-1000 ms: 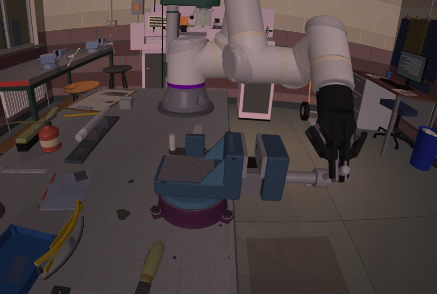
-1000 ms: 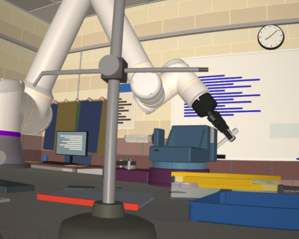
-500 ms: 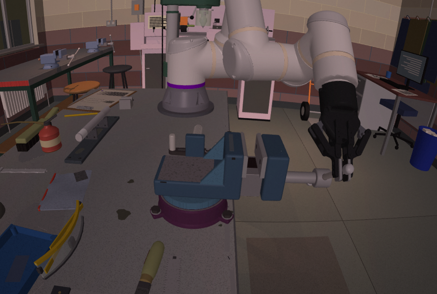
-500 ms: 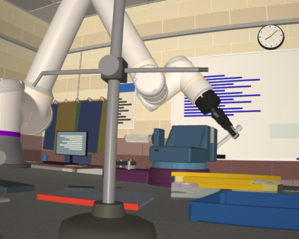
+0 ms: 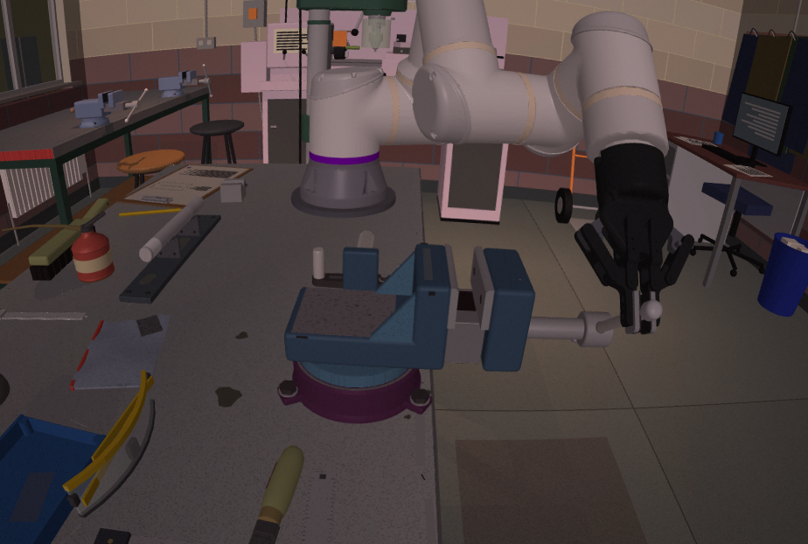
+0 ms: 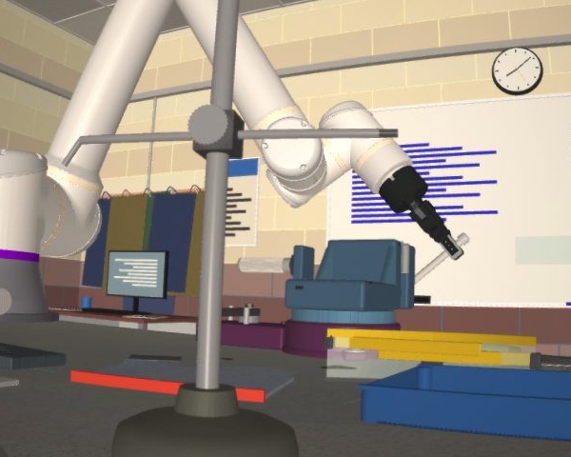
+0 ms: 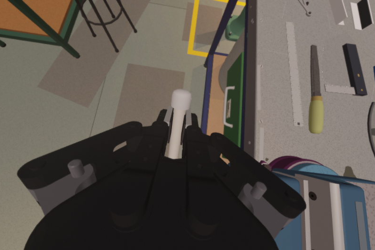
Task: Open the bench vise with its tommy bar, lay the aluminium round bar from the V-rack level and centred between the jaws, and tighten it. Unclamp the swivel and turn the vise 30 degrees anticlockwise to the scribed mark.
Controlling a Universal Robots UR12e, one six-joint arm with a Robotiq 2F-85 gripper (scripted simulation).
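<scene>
The tommy bar (image 5: 636, 316) (image 6: 441, 258) (image 7: 176, 130) is a pale rod with a knob at its end, passing through the head of the vise's screw beyond the bench's right edge. The blue bench vise (image 5: 411, 308) (image 6: 350, 280) sits on a purple swivel base (image 5: 353, 395), its jaws a little apart with nothing between them. The aluminium round bar (image 5: 171, 229) lies on the dark V-rack (image 5: 171, 257) at the bench's left rear. My gripper (image 5: 637, 318) (image 6: 452, 246) (image 7: 177, 118) reaches down from above and is clamped on the tommy bar just below its knob.
A blue tray (image 5: 16, 478) (image 6: 478, 401) sits at the bench's near left corner with yellow-framed safety glasses (image 5: 113, 443) beside it. A file (image 5: 280, 491), a steel rule (image 7: 293, 73) and a notebook (image 5: 119, 350) lie on the bench. A stand's post (image 6: 212, 221) rises near the left edge.
</scene>
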